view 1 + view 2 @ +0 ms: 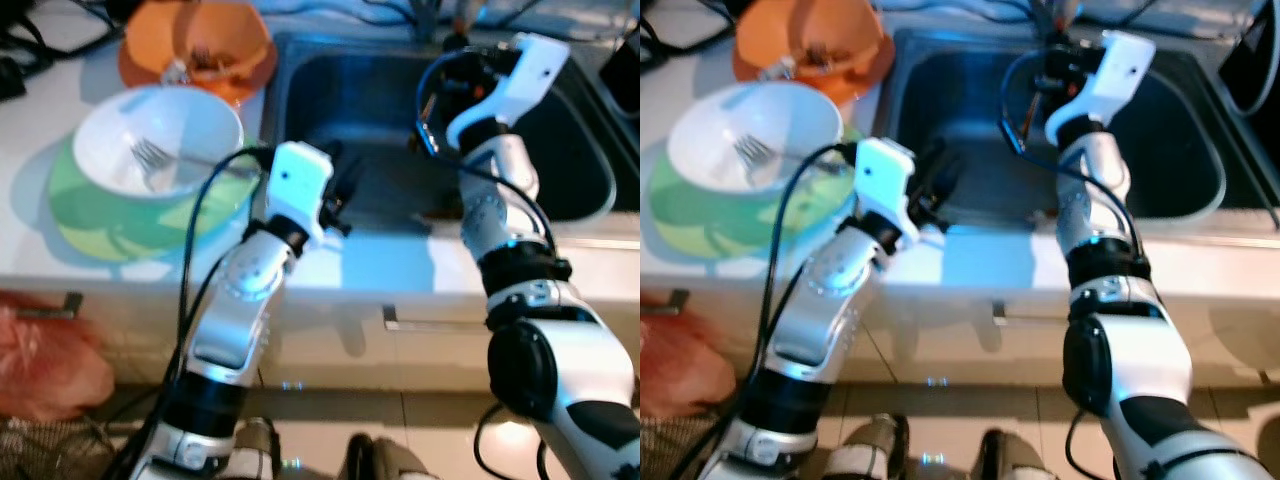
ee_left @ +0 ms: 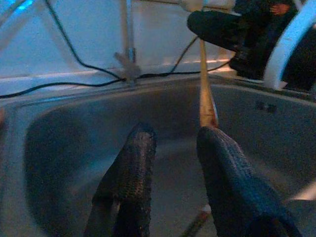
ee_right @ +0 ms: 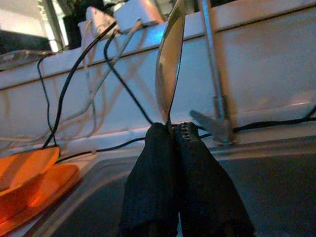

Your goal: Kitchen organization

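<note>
My right gripper (image 3: 170, 131) is shut on a metal spoon (image 3: 170, 64) whose bowl sticks up past the fingertips. It hovers over the back of the dark sink (image 1: 370, 110). In the left wrist view the spoon's handle (image 2: 206, 94) hangs down from that gripper. My left gripper (image 2: 173, 140) is open and holds nothing, reaching over the sink's front left edge (image 1: 345, 195). On the counter left of the sink, a white bowl (image 1: 110, 140) with a fork (image 1: 150, 160) in it rests in a green dish (image 1: 120, 225). Behind them is an orange bowl (image 1: 235, 45) holding utensils.
A faucet (image 3: 217, 74) rises behind the sink, with cables (image 3: 74, 79) along the back wall. Below the counter are drawer fronts with a handle (image 1: 430, 323). A red plastic bag (image 1: 45, 360) sits at the lower left by the cabinet.
</note>
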`<state>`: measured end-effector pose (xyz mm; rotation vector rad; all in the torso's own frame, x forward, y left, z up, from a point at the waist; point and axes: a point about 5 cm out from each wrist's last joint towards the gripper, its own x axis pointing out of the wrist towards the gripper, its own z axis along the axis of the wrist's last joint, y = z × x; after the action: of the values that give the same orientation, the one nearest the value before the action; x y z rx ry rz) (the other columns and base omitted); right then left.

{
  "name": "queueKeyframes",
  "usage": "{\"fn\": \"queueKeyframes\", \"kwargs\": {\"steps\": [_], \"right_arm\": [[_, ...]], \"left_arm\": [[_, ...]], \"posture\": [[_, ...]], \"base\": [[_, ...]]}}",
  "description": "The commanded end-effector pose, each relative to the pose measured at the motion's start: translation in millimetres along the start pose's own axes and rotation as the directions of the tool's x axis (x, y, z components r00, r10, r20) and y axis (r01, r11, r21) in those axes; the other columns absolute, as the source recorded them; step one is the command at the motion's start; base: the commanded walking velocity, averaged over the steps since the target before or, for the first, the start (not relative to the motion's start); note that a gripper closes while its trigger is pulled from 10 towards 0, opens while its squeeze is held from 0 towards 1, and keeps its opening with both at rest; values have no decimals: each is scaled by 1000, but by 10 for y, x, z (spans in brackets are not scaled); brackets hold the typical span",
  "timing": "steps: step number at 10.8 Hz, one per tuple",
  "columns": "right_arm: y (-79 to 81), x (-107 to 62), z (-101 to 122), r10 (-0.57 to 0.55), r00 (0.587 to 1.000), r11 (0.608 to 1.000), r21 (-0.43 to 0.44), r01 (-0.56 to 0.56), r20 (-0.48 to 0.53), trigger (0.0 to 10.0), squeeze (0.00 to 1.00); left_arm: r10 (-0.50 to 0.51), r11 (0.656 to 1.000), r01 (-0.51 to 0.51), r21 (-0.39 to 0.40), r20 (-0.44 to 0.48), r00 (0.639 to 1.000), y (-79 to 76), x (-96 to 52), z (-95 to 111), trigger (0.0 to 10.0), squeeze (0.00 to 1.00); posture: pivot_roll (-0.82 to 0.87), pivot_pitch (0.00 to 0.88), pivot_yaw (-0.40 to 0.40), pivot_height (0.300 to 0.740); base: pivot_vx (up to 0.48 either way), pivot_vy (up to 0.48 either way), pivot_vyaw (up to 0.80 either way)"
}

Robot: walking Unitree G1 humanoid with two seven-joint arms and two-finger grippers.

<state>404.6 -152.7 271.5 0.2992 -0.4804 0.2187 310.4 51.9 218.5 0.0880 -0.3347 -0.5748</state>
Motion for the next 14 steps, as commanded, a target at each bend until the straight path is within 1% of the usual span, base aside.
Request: {"fn": "queueKeyframes", "kwargs": {"steps": [1, 3, 4, 5, 6, 8, 14], "right_arm": [[-59, -16, 18, -14, 1000, 1000, -8, 14, 1, 10000, 0], [-62, -33, -23, -12, 1000, 1000, -16, 12, -18, 10000, 0], [-65, -42, -46, -10, 1000, 1000, -18, 10, -28, 10000, 0], [-63, -42, -53, -8, 999, 1000, -16, 8, -31, 10000, 0], [-63, -44, -57, -9, 999, 1000, -15, 8, -33, 10000, 0], [-62, -58, -85, -8, 999, 1000, -17, 8, -42, 10000, 0], [-60, -86, -170, -6, 996, 999, -52, 1, -91, 10000, 0]], "left_arm": [[-23, 1000, 23, -1, 5, 1000, -51, -1, 13, 10000, 0], [-28, 1000, 28, -5, -12, 1000, -49, -17, -25, 10000, 0], [2, 1000, -1, 5, -31, 1000, 17, -45, -91, 10000, 0], [20, 999, -18, 44, -48, 999, 98, -60, -122, 10000, 0], [20, 996, -15, 84, -63, 998, 135, -60, -137, 10000, 0], [10, 994, -2, 111, -73, 997, 138, -60, -153, 10000, 0], [-4, 994, 10, 111, -59, 998, 96, -69, -114, 10000, 0]], "posture": [[208, 208, -80, 740], [209, 208, -81, 740], [210, 208, -83, 740], [212, 208, -83, 740], [210, 209, -83, 740], [210, 209, -82, 740], [214, 211, -85, 740]], "base": [[0, 0, 0], [0, 0, 0], [0, 0, 0], [0, 0, 0], [0, 0, 0], [0, 0, 0], [0, 0, 0]]}}
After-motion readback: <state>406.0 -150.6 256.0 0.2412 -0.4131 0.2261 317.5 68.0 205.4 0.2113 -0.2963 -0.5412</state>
